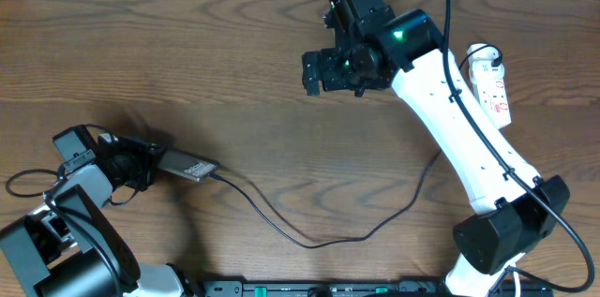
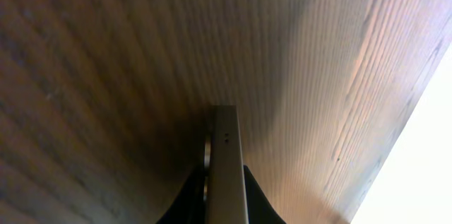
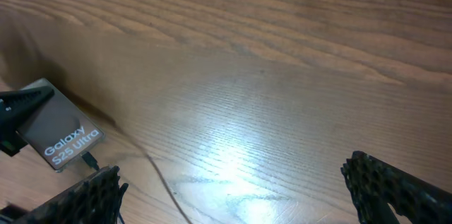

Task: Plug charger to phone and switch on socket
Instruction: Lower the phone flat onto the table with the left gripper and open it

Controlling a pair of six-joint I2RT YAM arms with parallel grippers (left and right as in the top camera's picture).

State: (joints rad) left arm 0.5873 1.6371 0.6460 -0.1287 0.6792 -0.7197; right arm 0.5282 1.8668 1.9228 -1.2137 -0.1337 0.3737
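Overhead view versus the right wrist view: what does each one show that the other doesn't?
Only overhead: the white socket beside the right arm, and the long run of the charger across the table. Only right wrist: the readable "Galaxy S25 Ultra" print on the phone. Both: the phone gripped by the left end effector, the charger tip at its edge, the wooden table.

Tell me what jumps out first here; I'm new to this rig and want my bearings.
First, the left gripper at the lower left, clamped on the phone, with the thin black charger trailing from the phone's end across the near side of the table. Then the right gripper, jaws open, hovering at the upper middle, with the white socket at the far right edge.
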